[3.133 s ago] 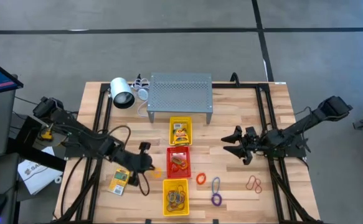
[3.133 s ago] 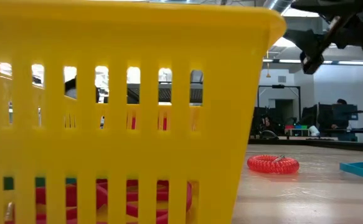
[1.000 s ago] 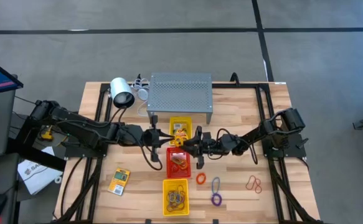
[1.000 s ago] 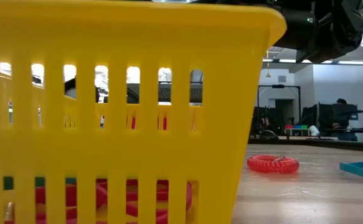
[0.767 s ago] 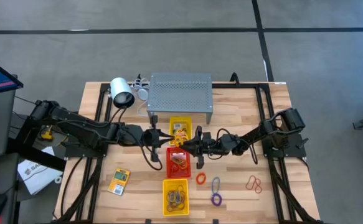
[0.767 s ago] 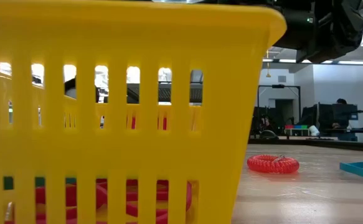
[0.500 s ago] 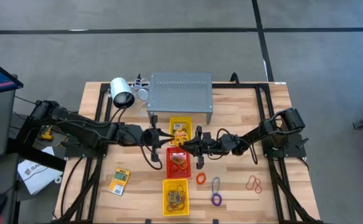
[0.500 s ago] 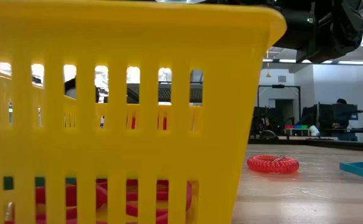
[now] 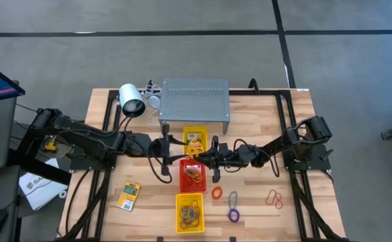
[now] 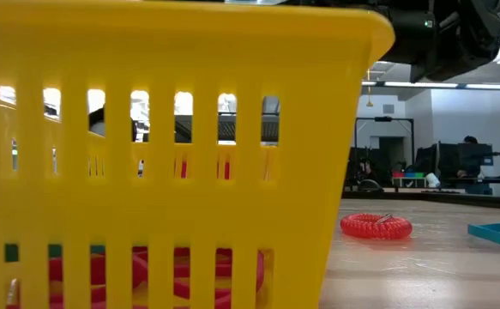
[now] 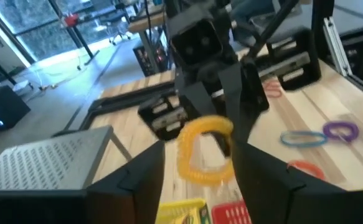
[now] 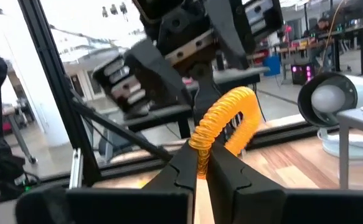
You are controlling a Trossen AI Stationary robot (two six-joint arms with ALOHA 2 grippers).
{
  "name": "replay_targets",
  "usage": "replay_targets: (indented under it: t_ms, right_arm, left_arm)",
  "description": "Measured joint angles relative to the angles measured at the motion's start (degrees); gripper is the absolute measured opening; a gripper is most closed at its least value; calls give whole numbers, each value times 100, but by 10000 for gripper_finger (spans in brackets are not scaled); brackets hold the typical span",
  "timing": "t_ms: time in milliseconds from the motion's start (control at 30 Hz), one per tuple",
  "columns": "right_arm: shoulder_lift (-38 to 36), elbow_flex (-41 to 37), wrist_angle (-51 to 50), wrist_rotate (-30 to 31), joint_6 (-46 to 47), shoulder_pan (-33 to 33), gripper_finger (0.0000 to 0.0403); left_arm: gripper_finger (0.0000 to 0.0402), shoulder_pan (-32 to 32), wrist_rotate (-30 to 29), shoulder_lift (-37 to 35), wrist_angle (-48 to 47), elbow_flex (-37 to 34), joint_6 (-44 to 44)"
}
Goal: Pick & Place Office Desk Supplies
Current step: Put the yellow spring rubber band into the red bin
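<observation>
left gripper (image 11: 193,155) has spread open, backed off | right gripper (image 12: 201,163) clamped on ribbed orange coil ring (image 12: 226,124) | ring upright above red tray (image 9: 193,174)

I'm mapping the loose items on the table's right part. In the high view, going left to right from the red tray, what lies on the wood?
Red tray → orange-red coil ring → blue loop with the purple ring → brown rubber bands.
</observation>
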Motion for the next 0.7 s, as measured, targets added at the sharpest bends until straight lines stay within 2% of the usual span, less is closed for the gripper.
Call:
replay_targets:
  t_ms: [133,333,467,700]
  right_arm:
    - [-399,-2,-767,-3,-18,70,14]
    - [-861,-1,-1657,-4,-77,211,15]
    - [-880,-2,-1876,-3,-45,277,16]
    - [-872,33,-2202,0,383,318,15]
  left_arm:
    - [200,-46,1,-428,-479,-2,-228]
    - [207,-58,245,-872,-1350,-62,-847]
    - [207,-60,529,-1003,-1229,-527,-1059]
    - [205,-60,1041,-1157,-239,-1701,-1658]
